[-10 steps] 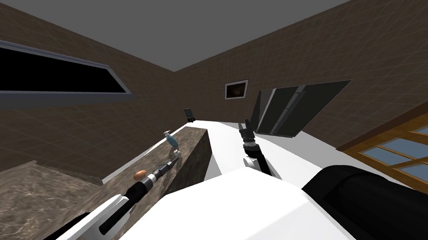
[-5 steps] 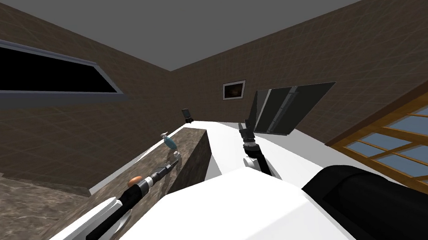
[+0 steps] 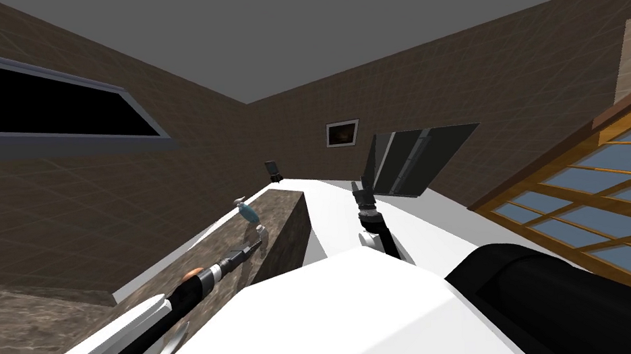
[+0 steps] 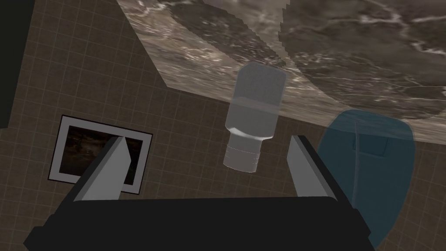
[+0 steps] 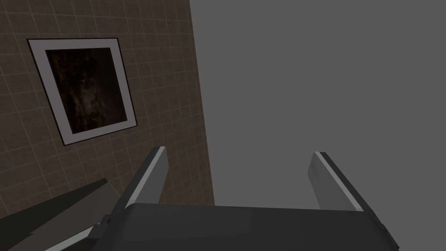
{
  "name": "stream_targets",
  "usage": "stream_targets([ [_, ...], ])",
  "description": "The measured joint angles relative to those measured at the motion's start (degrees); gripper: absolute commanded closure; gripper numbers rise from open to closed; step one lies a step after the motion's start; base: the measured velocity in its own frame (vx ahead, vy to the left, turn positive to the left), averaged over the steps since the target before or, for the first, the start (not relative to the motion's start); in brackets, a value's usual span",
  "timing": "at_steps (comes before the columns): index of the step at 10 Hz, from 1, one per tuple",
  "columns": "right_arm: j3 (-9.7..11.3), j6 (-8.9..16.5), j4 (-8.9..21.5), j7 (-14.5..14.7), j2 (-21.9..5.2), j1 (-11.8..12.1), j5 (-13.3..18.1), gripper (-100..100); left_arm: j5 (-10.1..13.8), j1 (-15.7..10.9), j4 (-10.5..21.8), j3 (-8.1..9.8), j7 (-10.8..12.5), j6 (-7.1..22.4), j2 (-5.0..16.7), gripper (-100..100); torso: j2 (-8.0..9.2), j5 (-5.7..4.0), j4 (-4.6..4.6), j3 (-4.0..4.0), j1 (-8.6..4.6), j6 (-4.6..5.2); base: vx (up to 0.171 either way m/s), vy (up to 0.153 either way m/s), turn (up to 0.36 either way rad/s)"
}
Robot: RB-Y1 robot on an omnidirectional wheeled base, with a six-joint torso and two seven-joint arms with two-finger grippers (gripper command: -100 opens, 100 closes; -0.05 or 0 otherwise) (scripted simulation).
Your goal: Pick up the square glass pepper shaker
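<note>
Progress: approach stage; grasp not yet made, lift outstanding. Pepper shaker [image 4: 252, 120] stands on marbled bench [image 4: 348, 52], ahead of my left hand [image 4: 208, 139], off-centre toward one finger; blue bottle [image 4: 370, 161] just beside it. Left hand open, no contact. Left arm stretched low along bench. Right arm held up, right hand [image 5: 239, 150] open, empty.

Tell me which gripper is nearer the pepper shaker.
Left. The left gripper is open, with the pepper shaker just ahead of it, untouched; the right gripper is raised well off to the side.
</note>
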Motion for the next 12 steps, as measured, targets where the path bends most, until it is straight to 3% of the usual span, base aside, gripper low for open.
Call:
stream_targets([
  [1, 0.0, 0.0, 0.0, 0.0, 0.0, 0.0, 0.0, 0, 0.0, -0.01, 0.01, 0.0, -0.01, 0.0, -0.01, -100, 0.03, -0.02, 0.01, 0.02, -0.07, 0.0, 0.029, -0.031, -0.104],
  [2, 0.01, 0.0, 0.0, 0.0, 0.0, 0.0, 0.0, 0, -0.18, -0.36, 0.72, -0.23, -0.31, 0.02, -0.92, -100, -0.05, -0.03, -0.01, -0.02, -0.18, 0.03, 0.019, -0.018, -0.025],
  [3, 0.0, 0.0, 0.0, 0.0, 0.0, 0.0, 0.0, 0, -0.2, -0.41, 0.82, -0.26, -0.41, 0.02, -1.03, 100, -0.03, -0.05, -0.01, -0.02, -0.16, 0.0, 0.0, 0.0, 0.0],
  [7, 0.0, 0.0, 0.0, 0.0, 0.0, 0.0, 0.0, 0, -0.2, -0.4, 0.81, -0.26, -0.4, 0.02, -1.01, 100, 0.04, -0.03, 0.01, 0.03, -0.09, 0.0, 0.0, 0.0, 0.0],
  [9, 0.0, 0.0, 0.0, 0.0, 0.0, 0.0, 0.0, 0, -0.2, -0.4, 0.81, -0.26, -0.4, 0.02, -1.01, -100, 0.05, -0.03, 0.01, 0.03, -0.09, 0.0, 0.014, -0.005, -0.022],
  [12, 0.0, 0.0, 0.0, 0.0, 0.0, 0.01, 0.0, 0, -0.04, 1.16, 0.51, -0.1, 0.39, 0.22, 2.44, -100, -0.19, -0.05, -0.04, -0.11, -0.16, 0.01, 0.058, -0.015, -0.028],
])
